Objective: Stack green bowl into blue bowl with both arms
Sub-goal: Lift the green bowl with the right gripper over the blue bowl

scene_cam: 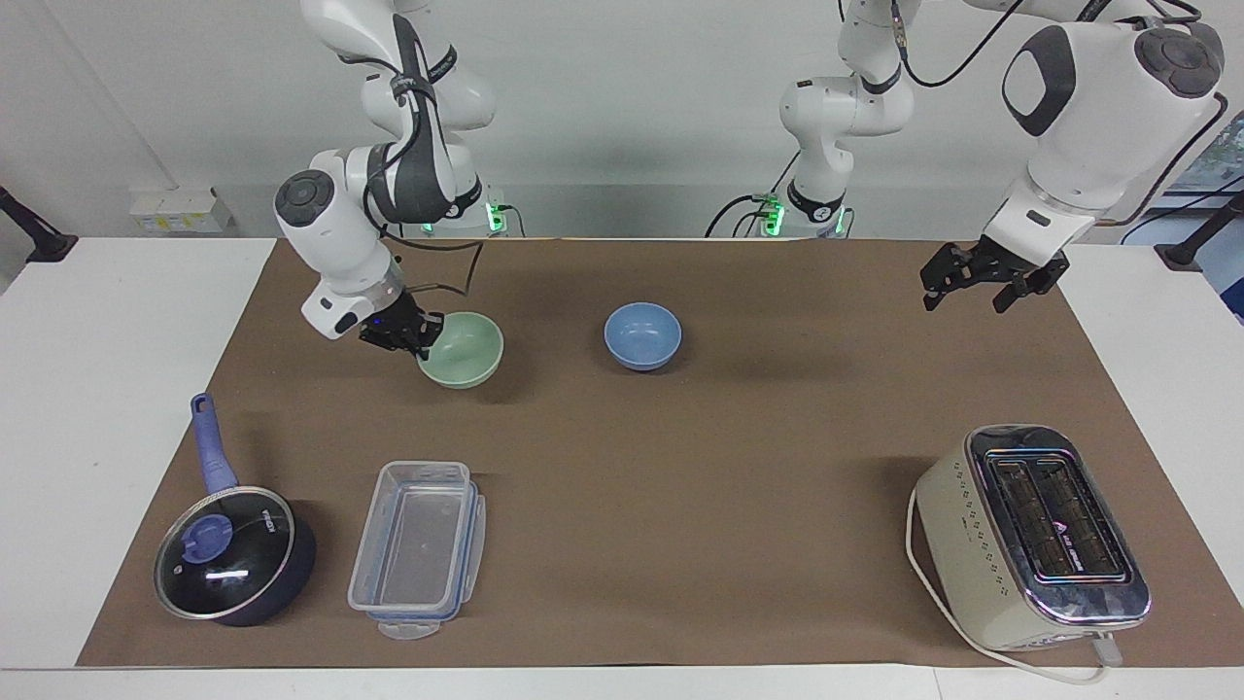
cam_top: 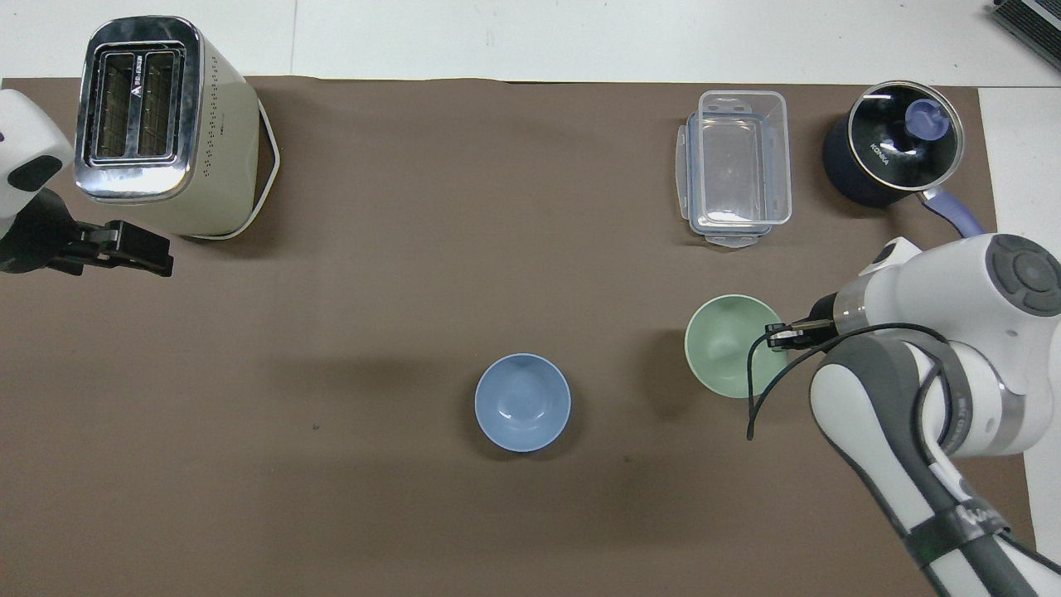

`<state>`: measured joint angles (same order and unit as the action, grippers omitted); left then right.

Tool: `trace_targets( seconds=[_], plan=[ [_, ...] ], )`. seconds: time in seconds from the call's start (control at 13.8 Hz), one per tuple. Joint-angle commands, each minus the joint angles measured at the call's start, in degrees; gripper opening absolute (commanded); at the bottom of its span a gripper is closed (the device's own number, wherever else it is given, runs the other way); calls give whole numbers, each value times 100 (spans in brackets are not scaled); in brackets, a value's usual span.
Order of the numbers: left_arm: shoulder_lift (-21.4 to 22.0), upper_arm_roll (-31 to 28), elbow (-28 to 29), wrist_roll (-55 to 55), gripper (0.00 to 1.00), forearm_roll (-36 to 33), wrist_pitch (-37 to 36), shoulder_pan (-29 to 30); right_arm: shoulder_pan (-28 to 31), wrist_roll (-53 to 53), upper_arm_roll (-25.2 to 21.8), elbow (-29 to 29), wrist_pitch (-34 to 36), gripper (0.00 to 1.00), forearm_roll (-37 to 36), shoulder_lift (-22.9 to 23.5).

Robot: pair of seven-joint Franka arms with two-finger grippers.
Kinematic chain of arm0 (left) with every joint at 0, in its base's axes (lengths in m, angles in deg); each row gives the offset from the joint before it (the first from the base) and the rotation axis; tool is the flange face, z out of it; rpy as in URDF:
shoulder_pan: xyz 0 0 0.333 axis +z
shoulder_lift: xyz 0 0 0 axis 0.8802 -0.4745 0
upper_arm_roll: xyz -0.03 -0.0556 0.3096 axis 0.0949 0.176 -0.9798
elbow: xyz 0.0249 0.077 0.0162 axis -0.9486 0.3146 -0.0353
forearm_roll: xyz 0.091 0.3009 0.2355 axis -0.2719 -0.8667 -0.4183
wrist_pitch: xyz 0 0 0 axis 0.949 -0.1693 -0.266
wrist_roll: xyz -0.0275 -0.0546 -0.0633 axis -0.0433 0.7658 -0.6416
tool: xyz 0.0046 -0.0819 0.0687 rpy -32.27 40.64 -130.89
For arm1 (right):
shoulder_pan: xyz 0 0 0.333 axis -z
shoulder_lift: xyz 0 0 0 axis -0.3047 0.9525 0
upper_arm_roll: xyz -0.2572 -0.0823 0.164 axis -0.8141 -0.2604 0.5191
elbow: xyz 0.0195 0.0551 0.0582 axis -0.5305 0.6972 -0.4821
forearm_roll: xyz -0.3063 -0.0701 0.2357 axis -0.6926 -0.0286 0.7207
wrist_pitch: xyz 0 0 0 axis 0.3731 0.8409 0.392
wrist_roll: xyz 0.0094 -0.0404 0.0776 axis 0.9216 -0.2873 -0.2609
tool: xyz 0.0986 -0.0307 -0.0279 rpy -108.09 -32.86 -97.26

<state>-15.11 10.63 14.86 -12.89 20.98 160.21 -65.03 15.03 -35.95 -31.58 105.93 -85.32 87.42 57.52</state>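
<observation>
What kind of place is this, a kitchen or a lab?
Most likely a robotics lab staged as a kitchen: two robot arms bolted at a paper-covered table, with a toaster, a pot and bowls laid out.

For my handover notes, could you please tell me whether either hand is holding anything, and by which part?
The right hand holds the green bowl by its rim, on the edge toward the right arm's end. The left hand holds nothing.
</observation>
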Motion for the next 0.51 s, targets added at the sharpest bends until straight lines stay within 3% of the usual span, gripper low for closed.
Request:
trace_targets(
  seconds=[0.0,0.29,0.44],
  plan=[
    [-28,16,-85,-12,100,-93,-100,19,-562,40,6,48,54,0,286,-151],
    [-20,25,-85,-12,100,-92,-100,19,-1519,837,14,40,-104,0,286,-195],
    [-28,25,-85,-12,100,-101,-100,19,-2056,1410,23,4,-507,0,286,-73]
  ],
)
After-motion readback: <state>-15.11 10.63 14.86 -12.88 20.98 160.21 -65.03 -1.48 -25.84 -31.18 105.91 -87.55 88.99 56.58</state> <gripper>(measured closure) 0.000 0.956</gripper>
